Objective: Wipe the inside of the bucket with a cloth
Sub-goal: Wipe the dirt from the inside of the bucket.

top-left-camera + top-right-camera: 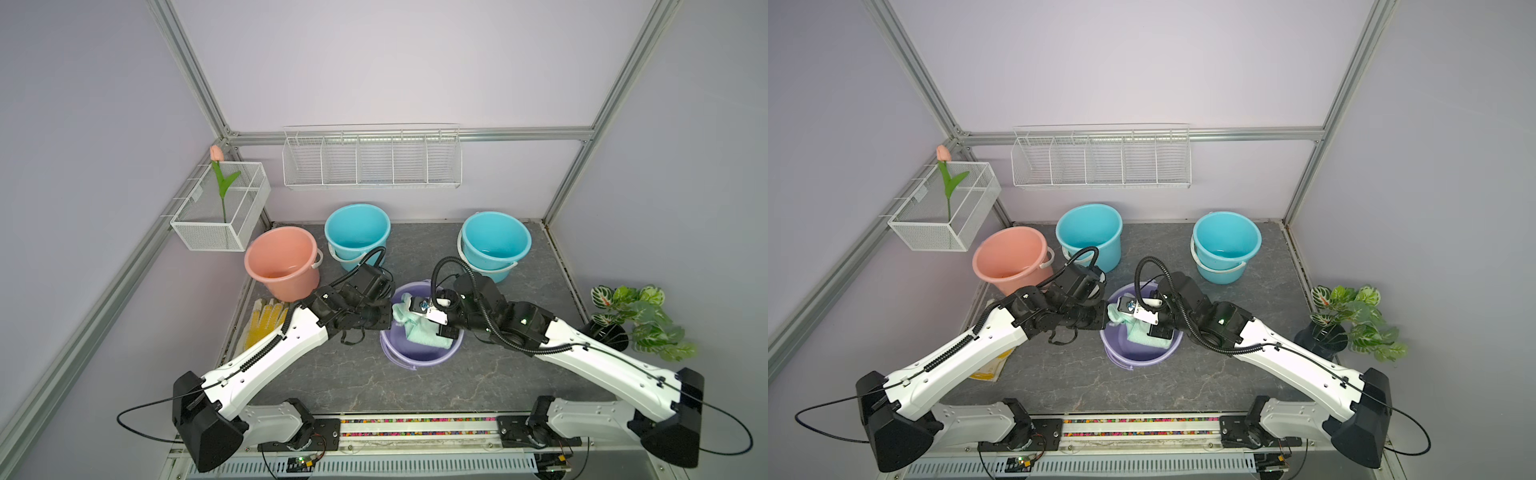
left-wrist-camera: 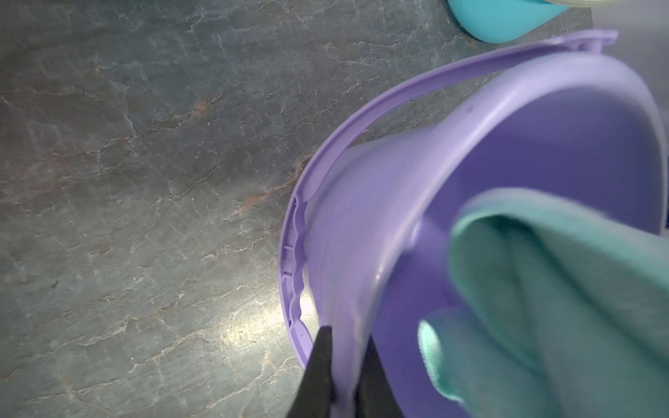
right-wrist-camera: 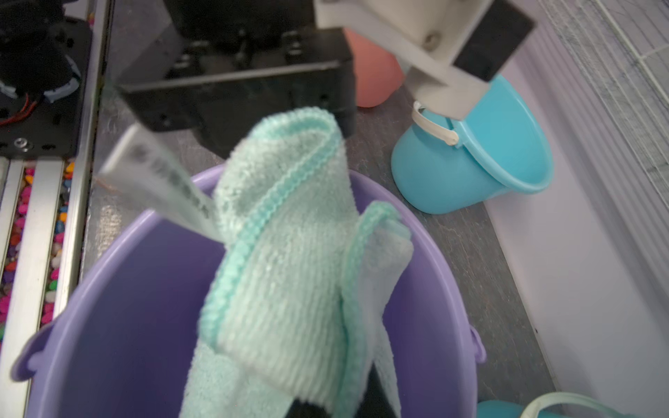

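Observation:
A purple bucket [image 1: 415, 360] [image 1: 1133, 358] stands at the middle of the table. My left gripper [image 1: 388, 322] [image 2: 345, 365] is shut on the bucket's left rim, one finger outside the wall and one inside [image 2: 398, 181]. The mint-green cloth [image 1: 424, 336] [image 1: 1144, 336] [image 3: 289, 271] hangs into the bucket [image 3: 126, 307], and one folded end with a white label sticks up above the rim. My right gripper [image 1: 415, 320] [image 3: 340, 401] is over the bucket's mouth and shut on the cloth, which hides most of its fingers. The cloth [image 2: 561, 289] also fills the near side of the left wrist view.
A pink bucket [image 1: 282, 262] and a blue bucket [image 1: 357, 232] stand behind on the left, and another blue bucket [image 1: 494, 245] at the back right. A yellow-dotted glove [image 1: 266, 320] lies under the left arm. A potted plant [image 1: 640, 320] stands at the right edge.

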Motion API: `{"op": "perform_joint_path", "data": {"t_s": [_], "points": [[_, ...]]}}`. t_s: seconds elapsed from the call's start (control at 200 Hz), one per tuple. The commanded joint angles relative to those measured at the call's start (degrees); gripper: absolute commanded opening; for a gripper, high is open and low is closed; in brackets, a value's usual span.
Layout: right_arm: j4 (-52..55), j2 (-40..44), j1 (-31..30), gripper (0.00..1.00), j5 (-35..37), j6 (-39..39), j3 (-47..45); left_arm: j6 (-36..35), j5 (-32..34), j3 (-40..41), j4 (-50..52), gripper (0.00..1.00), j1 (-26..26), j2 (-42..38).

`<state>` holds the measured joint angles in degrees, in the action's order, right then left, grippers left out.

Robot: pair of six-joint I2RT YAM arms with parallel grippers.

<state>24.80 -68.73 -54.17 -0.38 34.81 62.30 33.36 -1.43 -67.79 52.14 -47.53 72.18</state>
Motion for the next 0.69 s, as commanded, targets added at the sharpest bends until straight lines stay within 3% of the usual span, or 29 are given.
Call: {"op": "perform_joint_path", "data": {"t_s": [0.0,0.17,0.36,0.69], "points": [[-2.73,-1.44,-0.41,0.07,-5.79,17.94,-3.13,-2.62,4.32,-0.37,-2.24,0.0,-2.77,-0.82],[-4.04,-3.87,-0.46,0.07,-6.92,30.19,-5.55,-2.99,7.14,0.46,-2.05,0.0,-5.03,-0.98],[-6.9,-6.94,0.03,0.07,-7.49,37.61,-8.13,-3.61,6.45,2.68,-4.3,0.0,-5.72,-3.31],[-20.67,-15.06,0.09,0.07,-6.72,41.72,-10.17,-4.79,4.25,5.16,-7.99,0.0,-7.22,-6.86]]}}
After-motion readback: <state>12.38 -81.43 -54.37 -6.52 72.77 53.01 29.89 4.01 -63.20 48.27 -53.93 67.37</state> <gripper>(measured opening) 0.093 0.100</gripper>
